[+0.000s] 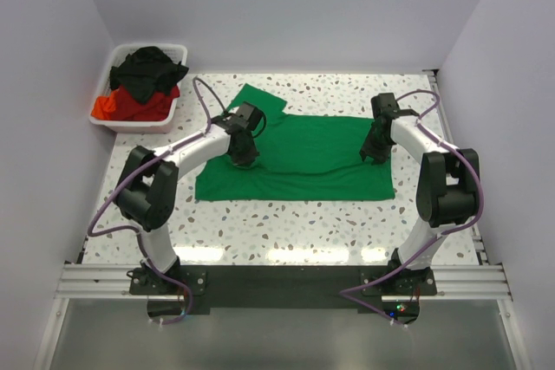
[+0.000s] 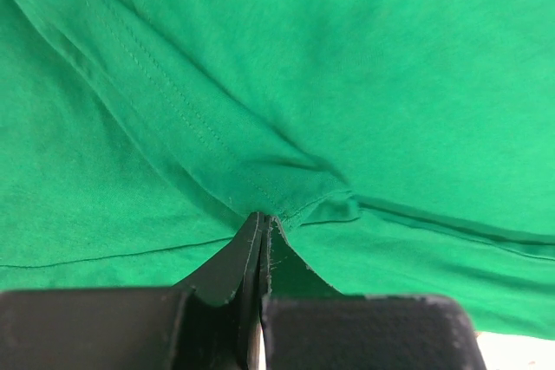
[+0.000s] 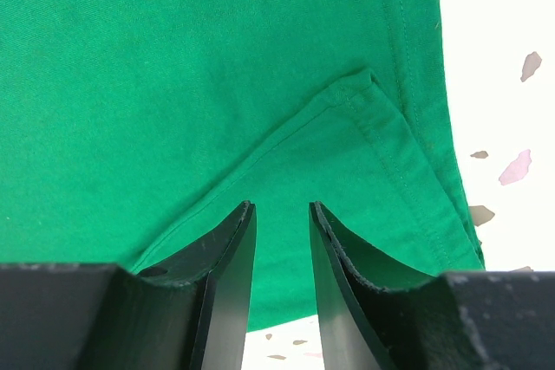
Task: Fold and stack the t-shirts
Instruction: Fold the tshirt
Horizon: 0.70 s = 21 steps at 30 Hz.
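Observation:
A bright green t-shirt lies spread across the middle of the speckled table, one sleeve pointing to the far left. At the shirt's left part, my left gripper is shut on it. In the left wrist view the fingertips pinch a puckered hemmed fold of the green fabric. My right gripper stands over the shirt's right part. It is partly open in the right wrist view, with green cloth and a folded-over hemmed corner beneath the jaws. A black t-shirt and a red one lie bundled in the bin.
A white plastic bin stands at the table's far left corner. White walls close in the back and both sides. Bare speckled tabletop runs between the shirt and the arm bases, and shows beside the shirt's right edge.

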### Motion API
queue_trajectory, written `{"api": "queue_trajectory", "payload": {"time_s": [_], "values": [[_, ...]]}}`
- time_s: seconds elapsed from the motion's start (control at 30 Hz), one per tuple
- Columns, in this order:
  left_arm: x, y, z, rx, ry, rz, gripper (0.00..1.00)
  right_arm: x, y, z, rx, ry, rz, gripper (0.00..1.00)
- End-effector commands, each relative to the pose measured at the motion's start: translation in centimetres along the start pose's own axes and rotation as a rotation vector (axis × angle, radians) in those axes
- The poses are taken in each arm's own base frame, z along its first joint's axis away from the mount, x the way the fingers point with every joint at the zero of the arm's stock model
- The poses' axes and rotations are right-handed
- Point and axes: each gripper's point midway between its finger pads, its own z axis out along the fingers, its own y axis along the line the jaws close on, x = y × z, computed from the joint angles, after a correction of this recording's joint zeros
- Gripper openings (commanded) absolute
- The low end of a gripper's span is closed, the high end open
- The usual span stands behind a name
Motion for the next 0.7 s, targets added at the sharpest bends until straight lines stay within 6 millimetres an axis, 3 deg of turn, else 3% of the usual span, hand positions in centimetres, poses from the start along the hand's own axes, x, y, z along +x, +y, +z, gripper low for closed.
{"api": "queue_trajectory", "payload": {"time_s": [0.0, 0.4, 0.67], "values": [[-3.5, -1.9, -2.9, 0.058, -0.115, -0.002, 0.00, -1.0, 0.9, -1.1, -0.035, -0.031, 0.000, 0.35], [-5.5, -5.0, 0.4, 0.087, -0.127, 0.094, 0.00, -0.8, 1.0, -1.3, -0.044, -0.027, 0.003, 0.35], [-5.7, -6.3, 3.1, 0.099, -0.115, 0.180, 0.00, -0.7, 1.1, -1.2, -0.047, -0.018, 0.002, 0.35]]}}
